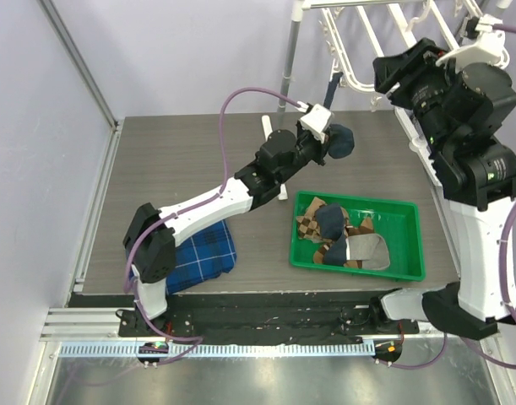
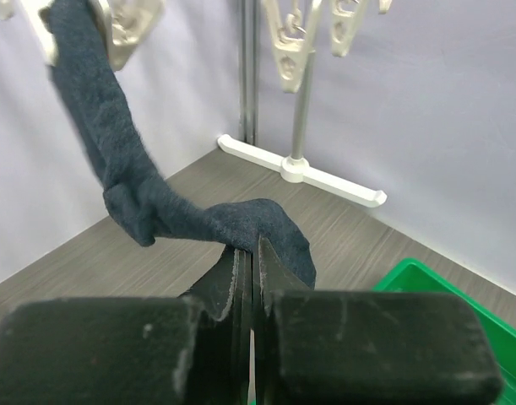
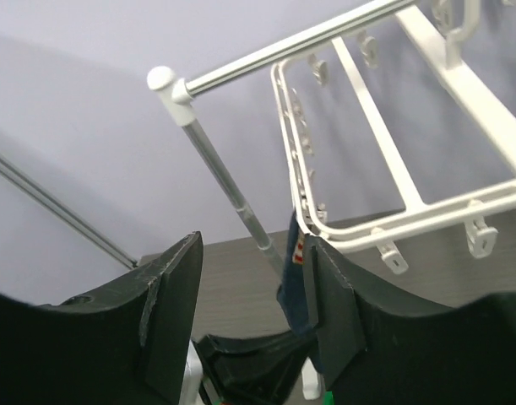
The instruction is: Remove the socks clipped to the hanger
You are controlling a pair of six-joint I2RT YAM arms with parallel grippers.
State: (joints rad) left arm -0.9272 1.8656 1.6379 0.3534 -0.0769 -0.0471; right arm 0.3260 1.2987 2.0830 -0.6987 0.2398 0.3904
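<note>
A plain dark navy sock [image 2: 139, 186] hangs from a white clip [image 2: 122, 34] of the hanger [image 1: 367, 34]. Its lower end is bunched in my left gripper [image 2: 252, 253], which is shut on the fabric. In the top view that gripper [image 1: 325, 135] is above the table's back middle, with the sock's bundle [image 1: 342, 142] beside it. My right gripper [image 3: 253, 295] is open, raised near the hanger's frame [image 3: 359, 236]. The navy sock [image 3: 293, 287] shows just beyond its right finger [image 3: 334, 312]. Several removed socks [image 1: 334, 228], argyle and dark ones, lie in the green tray [image 1: 410, 268].
The stand's metal pole [image 1: 289, 59] rises at the back, and its white foot [image 2: 325, 177] rests on the table. Empty clips [image 2: 291, 51] dangle from the hanger. A folded blue plaid cloth [image 1: 203, 253] lies by the left arm's base.
</note>
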